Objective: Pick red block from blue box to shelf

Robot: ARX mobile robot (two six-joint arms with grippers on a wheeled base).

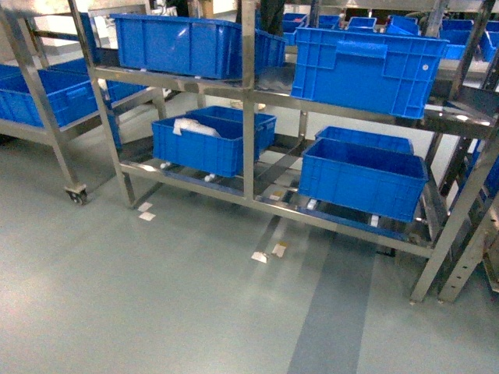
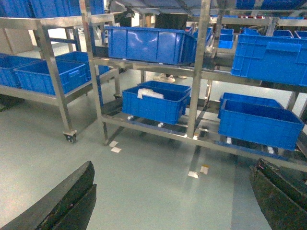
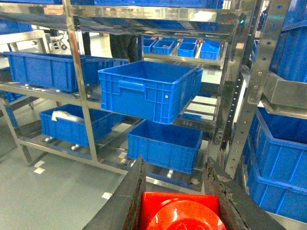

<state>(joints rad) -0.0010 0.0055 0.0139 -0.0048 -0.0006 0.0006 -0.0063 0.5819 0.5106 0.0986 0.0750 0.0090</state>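
Observation:
The glossy red block point(image 3: 180, 211) fills the bottom of the right wrist view, its round knob facing the camera. My right gripper point(image 3: 175, 165) is shut on it, one dark finger against each side. It hangs in front of the steel shelf point(image 3: 76, 62). In the left wrist view my left gripper point(image 2: 173, 167) stands open above the floor, with nothing between its fingers point(image 2: 72, 196). The shelf point(image 1: 248, 93) spans the head view, where neither gripper shows. Blue boxes are in view.
Blue ribbed crates point(image 1: 366, 66) point(image 1: 210, 140) point(image 1: 362, 175) sit on the shelf's tiers; one holds a white bag point(image 1: 195, 126). A second rack on a caster point(image 1: 76, 195) stands at the left. Paper scraps point(image 1: 269, 253) lie on the grey-green floor.

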